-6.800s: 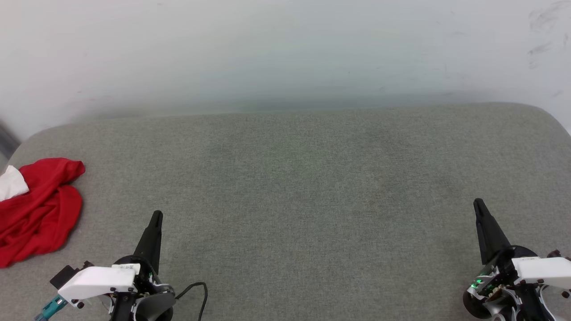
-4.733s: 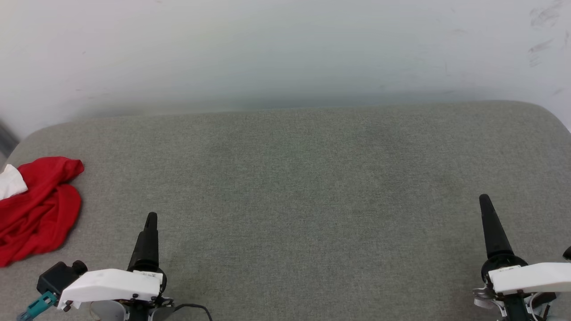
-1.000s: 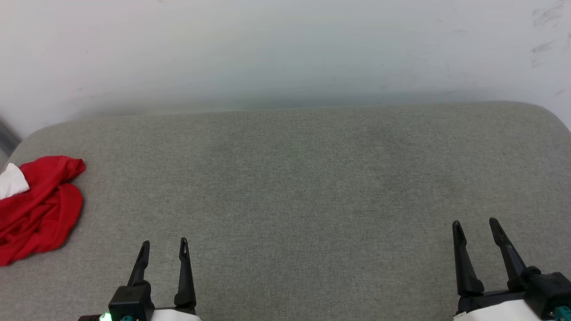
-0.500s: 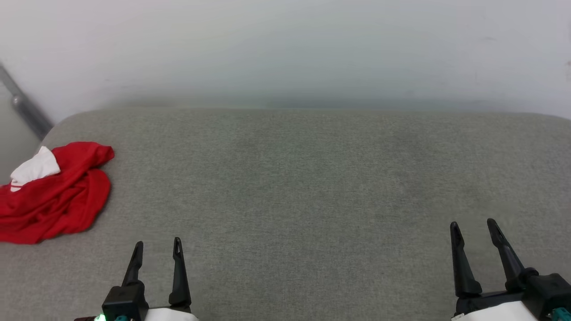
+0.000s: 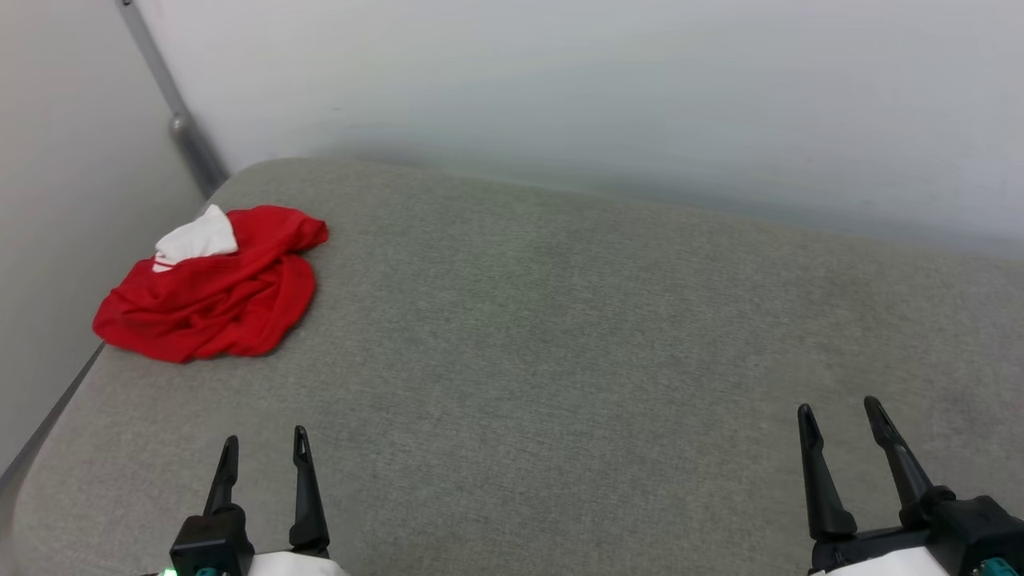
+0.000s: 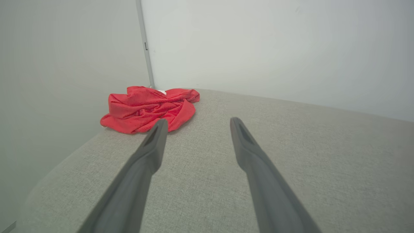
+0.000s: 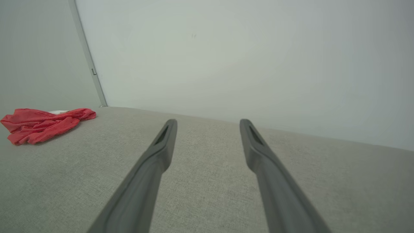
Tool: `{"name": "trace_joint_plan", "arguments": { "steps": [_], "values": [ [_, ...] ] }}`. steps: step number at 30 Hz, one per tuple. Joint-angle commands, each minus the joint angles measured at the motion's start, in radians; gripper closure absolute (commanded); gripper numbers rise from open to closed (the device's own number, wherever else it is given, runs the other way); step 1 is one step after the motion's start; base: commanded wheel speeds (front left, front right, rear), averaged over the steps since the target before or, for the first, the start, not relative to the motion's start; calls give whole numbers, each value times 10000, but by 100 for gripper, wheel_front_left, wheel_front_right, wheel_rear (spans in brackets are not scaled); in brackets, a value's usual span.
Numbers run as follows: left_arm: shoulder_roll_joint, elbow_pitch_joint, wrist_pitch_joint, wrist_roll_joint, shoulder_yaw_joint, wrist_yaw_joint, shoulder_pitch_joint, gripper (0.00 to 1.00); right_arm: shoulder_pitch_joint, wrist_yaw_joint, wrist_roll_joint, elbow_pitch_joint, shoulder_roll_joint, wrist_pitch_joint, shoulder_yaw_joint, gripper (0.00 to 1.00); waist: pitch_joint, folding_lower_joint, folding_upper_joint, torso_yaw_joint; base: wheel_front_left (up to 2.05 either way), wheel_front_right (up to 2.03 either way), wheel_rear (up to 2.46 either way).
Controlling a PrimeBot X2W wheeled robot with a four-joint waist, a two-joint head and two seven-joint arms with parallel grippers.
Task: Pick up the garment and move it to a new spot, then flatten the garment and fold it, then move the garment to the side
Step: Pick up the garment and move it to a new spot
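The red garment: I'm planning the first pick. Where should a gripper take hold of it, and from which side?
Probably a raised red fold on the near-right side of the garment, taken from above by the open left gripper. It lies crumpled in a heap with ridges standing up, and the wall crowds its left side.

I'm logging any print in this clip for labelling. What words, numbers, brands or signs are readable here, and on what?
None can be read.
The garment lies crumpled on the grey table top, with plain red cloth and a white sleeve facing up and no lettering showing.
A faint mark on the wall in the right wrist view is too small to read.
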Motion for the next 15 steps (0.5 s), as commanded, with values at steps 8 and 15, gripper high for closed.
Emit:
{"name": "trace_joint_plan", "arguments": {
  "steps": [8, 15],
  "values": [
    [-11, 0, -26, -112, 211, 90, 119, 0, 150, -3, -199, -89, 6, -25, 36, 0, 20, 0, 0, 1348, 0, 0, 0],
    [-16, 6, -28, -218, 380, 144, 175, 0, 115, -3, -278, -75, 6, -25, 111, 0, 70, 0, 0, 2087, 0, 0, 0]
  ]
}}
